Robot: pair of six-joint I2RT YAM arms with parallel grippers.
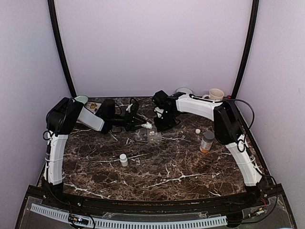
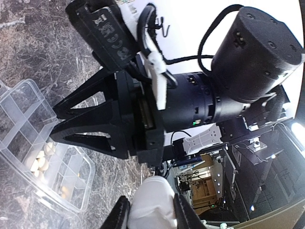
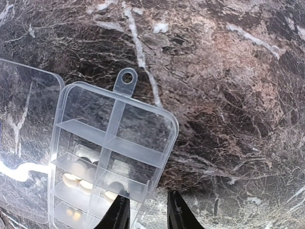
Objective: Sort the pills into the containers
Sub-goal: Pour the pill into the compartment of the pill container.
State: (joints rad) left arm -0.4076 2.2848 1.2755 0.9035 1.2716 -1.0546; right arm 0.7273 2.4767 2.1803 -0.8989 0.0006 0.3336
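Note:
The clear pill box (image 1: 147,136) lies open mid-table, its lid (image 3: 24,119) flat to the left. Cream pills (image 3: 76,180) sit in several of its compartments, also seen as pills (image 2: 40,161) in the left wrist view. My left gripper (image 2: 150,214) is shut on a small white bottle (image 2: 151,202), held just above the box's far side (image 1: 148,125). My right gripper (image 3: 148,215) hovers low over the box's right edge (image 3: 159,157), jaws slightly open with nothing between them; one finger (image 3: 120,213) is over a compartment, the other off the box. The right gripper (image 2: 53,123) also shows in the left wrist view.
An orange bottle with a grey cap (image 1: 207,141) stands at the right, with a small white cap (image 1: 198,130) behind it. A second small white bottle (image 1: 123,160) stands front left. A cup (image 1: 216,94) and bowl (image 1: 184,90) sit at the back right, another cup (image 1: 81,99) back left.

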